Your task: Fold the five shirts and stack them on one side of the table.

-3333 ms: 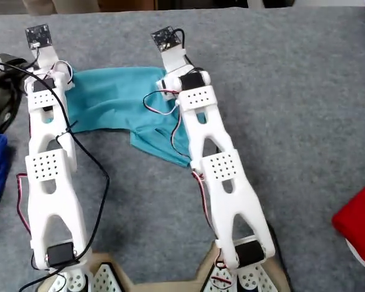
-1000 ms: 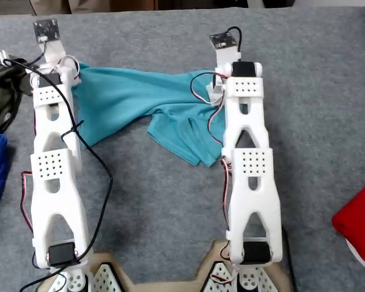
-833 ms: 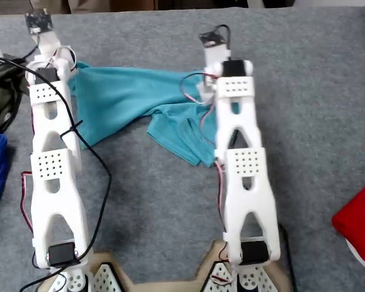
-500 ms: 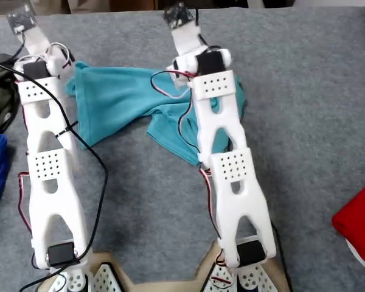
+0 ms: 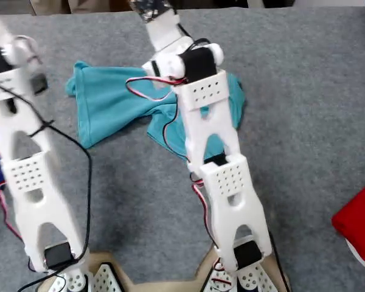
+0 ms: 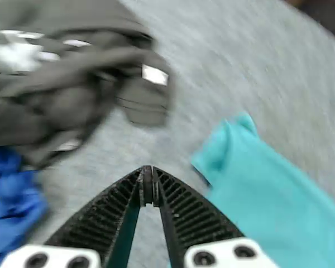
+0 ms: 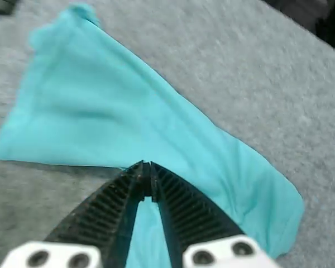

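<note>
**Both hands clenched, teal shirt loose on the surface**

A crumpled teal cotton shirt [image 5: 112, 106] is spread on the grey felt surface [image 5: 304, 121], towards its far side, and is partly covered by the right arm. In the high view, one sleeve is bunched at the shirt's left end. The right hand [image 7: 147, 187] is held above the shirt's near edge with its black ribbed fingers [image 7: 114, 206] pressed together, and no cloth is seen between them. The left hand [image 6: 148, 192] is likewise clenched on nothing, over bare felt just beside the shirt's sleeve end. A dark grey rumpled garment [image 6: 72, 72] and a bright blue garment [image 6: 11, 201] are heaped near the left hand. A red garment [image 5: 359, 222] is seen at the right edge, well apart.
</note>
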`<state>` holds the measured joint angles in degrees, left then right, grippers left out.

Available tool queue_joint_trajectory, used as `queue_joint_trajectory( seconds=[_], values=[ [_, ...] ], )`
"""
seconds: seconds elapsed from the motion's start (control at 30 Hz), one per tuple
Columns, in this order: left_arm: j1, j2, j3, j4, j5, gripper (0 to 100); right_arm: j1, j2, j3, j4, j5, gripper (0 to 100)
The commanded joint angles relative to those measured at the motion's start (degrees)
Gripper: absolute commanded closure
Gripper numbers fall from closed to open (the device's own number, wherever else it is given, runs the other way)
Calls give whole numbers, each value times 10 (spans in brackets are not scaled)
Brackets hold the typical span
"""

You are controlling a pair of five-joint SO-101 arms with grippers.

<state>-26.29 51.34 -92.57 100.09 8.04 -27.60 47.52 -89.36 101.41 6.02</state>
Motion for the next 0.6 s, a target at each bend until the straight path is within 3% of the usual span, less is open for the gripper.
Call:
queue_joint_trajectory(
  seconds=[0.0, 0.13, 0.27, 0.43, 0.57],
  values=[
    [-72, -70, -2, 9, 15, 981, -44, -100, 105, 11, 5, 986],
    [-142, -134, 105, 10, 11, 981, -109, -190, 299, 8, 9, 985],
    [-192, -247, 277, 10, -20, 981, -171, -242, 431, 5, 76, 925],
    [-229, -430, 540, 9, -80, 981, -204, -223, 457, -42, 105, 795],
    [-260, -575, 724, 7, -121, 981, -211, -157, 456, -106, 106, 775]
  ],
)
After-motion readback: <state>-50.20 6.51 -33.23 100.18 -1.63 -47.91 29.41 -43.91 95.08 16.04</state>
